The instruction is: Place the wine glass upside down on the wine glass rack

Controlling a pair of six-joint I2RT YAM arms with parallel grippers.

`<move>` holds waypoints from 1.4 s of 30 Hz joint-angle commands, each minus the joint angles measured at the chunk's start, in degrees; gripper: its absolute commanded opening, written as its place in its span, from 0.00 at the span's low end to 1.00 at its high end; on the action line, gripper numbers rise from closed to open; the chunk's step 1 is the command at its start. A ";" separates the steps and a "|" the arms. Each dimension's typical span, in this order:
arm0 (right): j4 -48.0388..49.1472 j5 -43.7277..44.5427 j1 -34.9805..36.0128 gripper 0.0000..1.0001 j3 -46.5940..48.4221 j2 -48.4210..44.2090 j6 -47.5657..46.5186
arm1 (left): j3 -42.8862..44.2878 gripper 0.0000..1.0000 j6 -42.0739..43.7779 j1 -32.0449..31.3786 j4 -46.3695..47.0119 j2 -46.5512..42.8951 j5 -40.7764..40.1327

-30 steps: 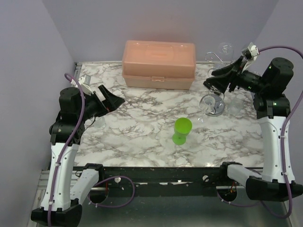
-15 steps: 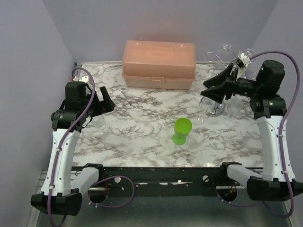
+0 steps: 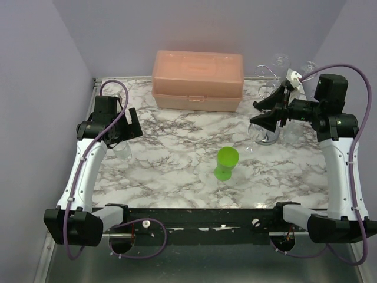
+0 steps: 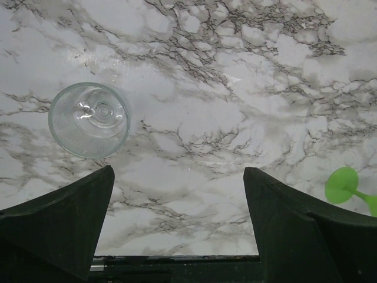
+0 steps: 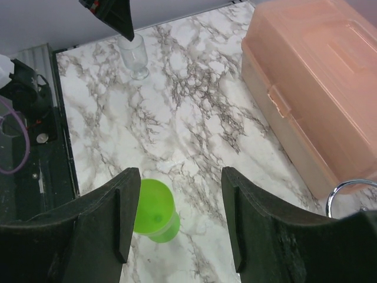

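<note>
Your left gripper (image 4: 177,177) is spread wide with nothing in it, hovering above the table. The clear wine glass (image 4: 89,119) stands upright at the left of the left wrist view, outside the fingers rather than between them; descend from here and one finger could land on the rim and tip it. Your right gripper (image 5: 179,177) is parted and empty too, hanging near the wine glass rack (image 3: 266,138) at the right of the overhead view; a careless swing could knock its wire arms. The green goblet (image 3: 226,162) stands mid-table, in any crossing path. The marble-patterned tabletop (image 3: 177,171) looks smooth, so a nudged glass would likely slide; a pink plastic box (image 3: 197,79) sits at the back, below pale lilac walls (image 3: 35,59).
</note>
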 commanded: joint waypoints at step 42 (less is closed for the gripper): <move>-2.57 72.47 23.43 0.52 -11.15 11.53 -7.42 | -18.25 0.95 -21.64 -2.46 27.03 -12.42 21.77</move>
